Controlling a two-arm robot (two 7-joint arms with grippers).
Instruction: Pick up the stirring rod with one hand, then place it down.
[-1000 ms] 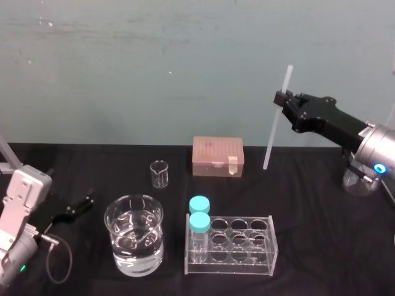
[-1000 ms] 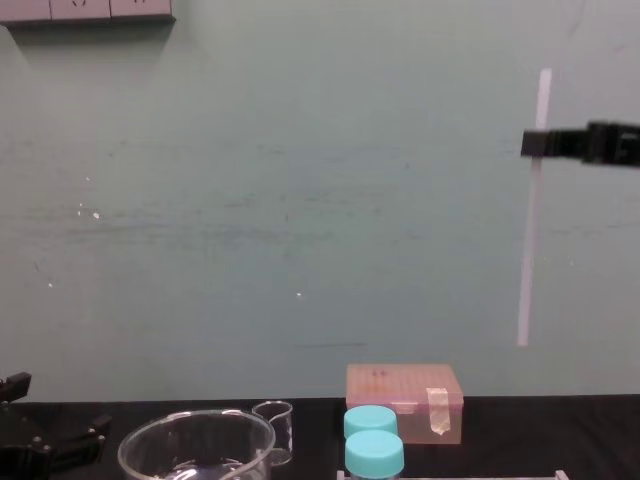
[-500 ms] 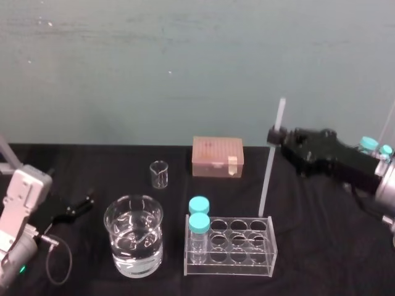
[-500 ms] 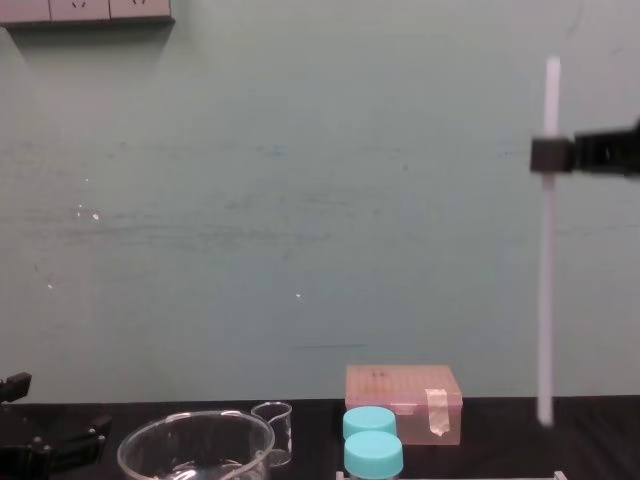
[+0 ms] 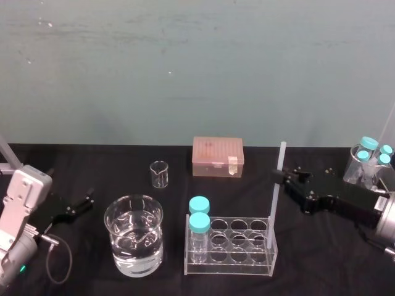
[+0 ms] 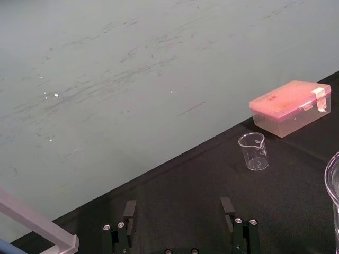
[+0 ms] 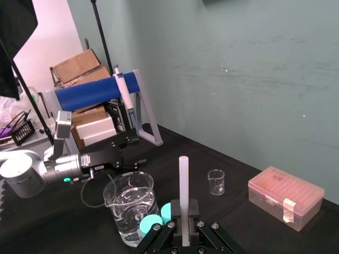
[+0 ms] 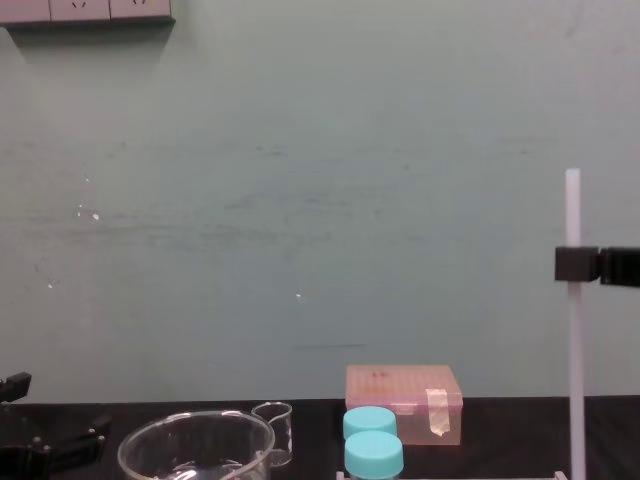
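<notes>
The right black gripper (image 5: 279, 177) reaches in from the right side of the black cloth-covered surface (image 5: 123, 161), its fingers clenched on the long, thin white stirring rod (image 5: 273, 209). The grip sits on the rod's upper part, with a short length standing above the fingers. The rod stands nearly upright. Its lower end comes down at the right end of the clear plastic rack (image 5: 229, 243) with round holes. I cannot tell whether the tip is inside a hole or just outside the rack's wall.

In the chest view the right gripper (image 8: 577, 263) shows as a dark block across the rod (image 8: 574, 380). In the right wrist view the rod (image 7: 183, 185) rises straight up from between the fingers (image 7: 193, 211).

Two clear jars with blue caps (image 5: 199, 213) stand at the rack's left end. A large glass beaker of water (image 5: 134, 242) stands just left of the rack. A small clear glass beaker (image 5: 159, 174) and a pink lidded plastic box (image 5: 217, 156) are behind.

The left gripper (image 5: 77, 206) lies low at the surface's left side, its fingers (image 6: 121, 233) spread apart and grasping nothing.
</notes>
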